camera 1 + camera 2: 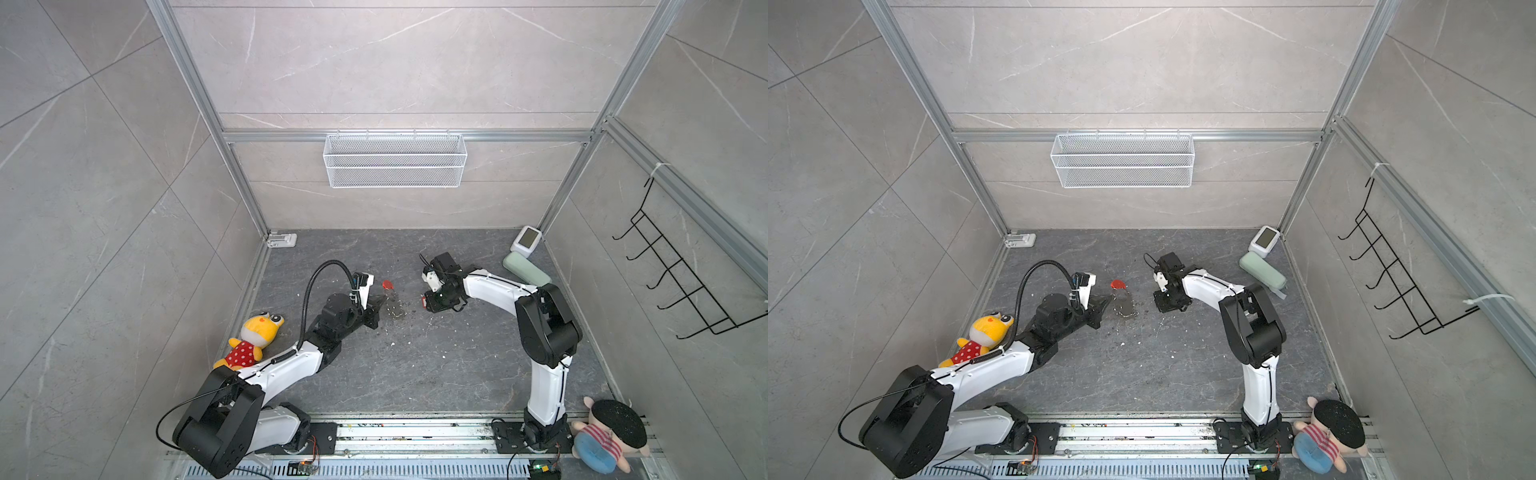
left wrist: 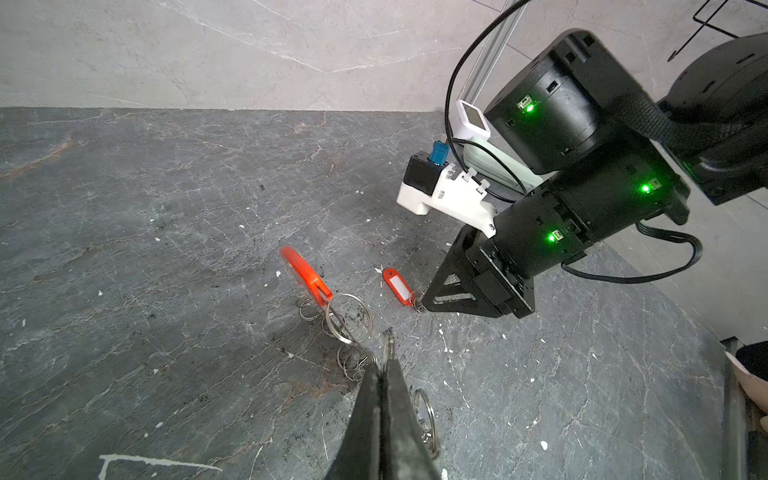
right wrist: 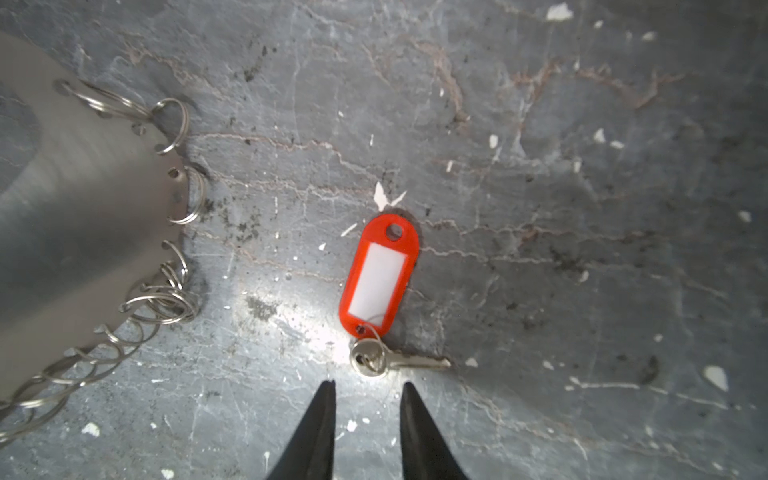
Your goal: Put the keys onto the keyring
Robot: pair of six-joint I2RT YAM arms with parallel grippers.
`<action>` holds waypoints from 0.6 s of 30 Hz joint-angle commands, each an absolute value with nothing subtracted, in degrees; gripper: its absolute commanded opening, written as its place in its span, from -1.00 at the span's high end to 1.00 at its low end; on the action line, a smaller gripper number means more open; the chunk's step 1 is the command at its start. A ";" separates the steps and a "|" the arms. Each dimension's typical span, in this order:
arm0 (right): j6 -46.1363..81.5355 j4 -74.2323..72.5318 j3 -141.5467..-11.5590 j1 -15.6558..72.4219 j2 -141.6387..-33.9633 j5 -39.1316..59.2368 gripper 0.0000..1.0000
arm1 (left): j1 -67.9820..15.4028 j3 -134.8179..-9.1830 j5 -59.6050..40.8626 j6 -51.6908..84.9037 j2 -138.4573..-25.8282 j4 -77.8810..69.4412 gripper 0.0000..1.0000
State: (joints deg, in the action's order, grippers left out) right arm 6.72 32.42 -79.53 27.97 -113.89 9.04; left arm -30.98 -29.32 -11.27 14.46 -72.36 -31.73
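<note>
Table (image 1: pixel 415 374): dark stone surface, scuffed and flecked, with the work near its middle. Left gripper (image 2: pixel 383 370): jaws pressed fully together, clamped on the rim of the keyring (image 3: pixel 83 216), which appears tilted up from the table and turned toward the other arm. Right gripper (image 3: pixel 368 386): jaws part open with a clear gap and nothing between them, tips poised just short of the keys. Keyring: grey band fringed with silver loops (image 3: pixel 166 307), with a red strip (image 2: pixel 305 274) at its far end; no loop in view carries anything. Keys (image 3: pixel 378 274): a red tag with a white label window lies flat on the table, near the keyring but apart from it. Its small silver key (image 3: pixel 415 363) lies at the end nearest the right gripper's tips, joined by a little ring. Assessment: early stage. The keyring is secured and presented, but the keys are not grasped, lifted or threaded. Outstanding: grasp the keys, carry them across and work them onto a loop. The thin, flat key looks the harder part to pick up cleanly.
</note>
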 commanded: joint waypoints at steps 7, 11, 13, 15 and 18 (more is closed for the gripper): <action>8.78 32.78 -80.68 28.13 -113.62 9.31 0.39 | -31.07 -31.03 -12.72 13.63 -71.70 -33.57 1.00; 8.98 32.87 -81.51 28.12 -114.51 9.56 0.39 | -31.08 -31.03 -12.74 13.65 -71.73 -33.57 1.00; 9.11 32.79 -81.74 28.25 -114.83 9.67 0.39 | -31.11 -31.03 -12.65 13.62 -71.74 -33.57 1.00; 9.06 32.86 -81.93 28.17 -115.13 9.67 0.39 | -31.08 -31.03 -12.66 13.65 -71.76 -33.55 1.00; 9.01 32.94 -82.21 28.22 -115.70 9.58 0.39 | -31.11 -31.04 -12.66 13.63 -71.85 -33.53 1.00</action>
